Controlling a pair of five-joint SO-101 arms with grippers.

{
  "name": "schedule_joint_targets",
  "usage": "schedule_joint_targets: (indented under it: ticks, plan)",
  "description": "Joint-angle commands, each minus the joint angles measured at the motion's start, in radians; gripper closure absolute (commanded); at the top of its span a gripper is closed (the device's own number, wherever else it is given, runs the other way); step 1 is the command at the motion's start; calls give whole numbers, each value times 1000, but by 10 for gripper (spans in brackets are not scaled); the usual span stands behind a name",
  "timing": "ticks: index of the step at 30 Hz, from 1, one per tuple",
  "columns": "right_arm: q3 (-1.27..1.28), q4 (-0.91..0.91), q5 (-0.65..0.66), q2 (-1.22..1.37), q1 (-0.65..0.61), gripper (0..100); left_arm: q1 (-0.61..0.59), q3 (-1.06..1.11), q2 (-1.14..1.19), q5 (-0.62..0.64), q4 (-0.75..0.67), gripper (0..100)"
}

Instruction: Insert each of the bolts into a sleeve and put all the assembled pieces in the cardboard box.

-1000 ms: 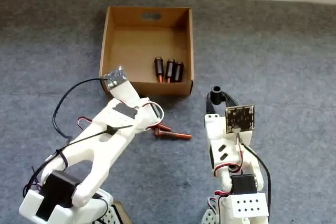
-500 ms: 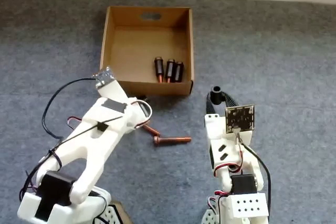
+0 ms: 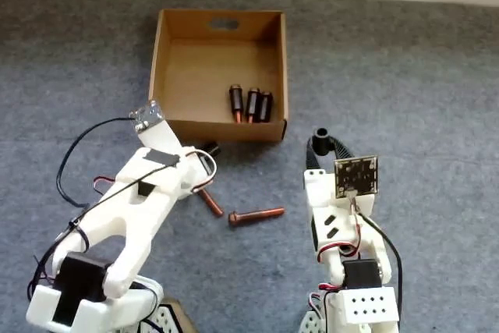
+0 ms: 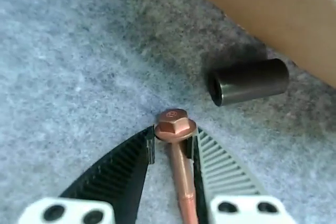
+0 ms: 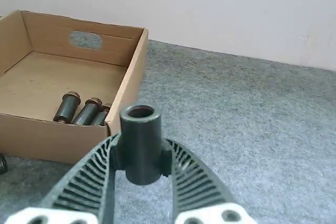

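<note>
My left gripper (image 4: 173,139) is part open around a copper bolt (image 4: 176,127), just below its hex head. In the high view that bolt (image 3: 210,202) slants out from the left gripper (image 3: 199,185) over the carpet. A black sleeve (image 4: 248,81) lies on its side just ahead of it, by the front wall of the cardboard box (image 3: 160,76); this sleeve (image 3: 209,148) is also in the high view. A second bolt (image 3: 256,214) lies loose on the carpet. My right gripper (image 5: 140,150) is shut on another black sleeve (image 5: 139,139) (image 3: 320,144), held upright, right of the box.
Three assembled pieces (image 3: 251,104) lie side by side in the box's front right corner, also seen from the right wrist (image 5: 84,109). Grey carpet (image 3: 405,91) covers the table. A pale wall (image 5: 236,9) rises behind the box.
My left arm has drawn back to the left with one bolt between its part-open fingers, parting it from the second bolt, which stays on the carpet. The right arm has not moved.
</note>
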Motion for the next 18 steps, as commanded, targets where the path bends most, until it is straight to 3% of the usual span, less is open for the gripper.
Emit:
schedule_joint_targets:
  ticks: [1, 6, 10, 18]
  plan:
    - [71, 7, -9, -16, -8, 992, -10, 36, -5, -8, -44, 879]
    - [71, 7, -9, -16, -8, 992, -15, 56, -13, -29, -44, 999]
    - [71, 7, -9, -16, -8, 992, -15, 58, -18, -130, -44, 993]
    - [71, 7, -9, -16, -8, 992, -12, 58, -19, -534, -41, 993]
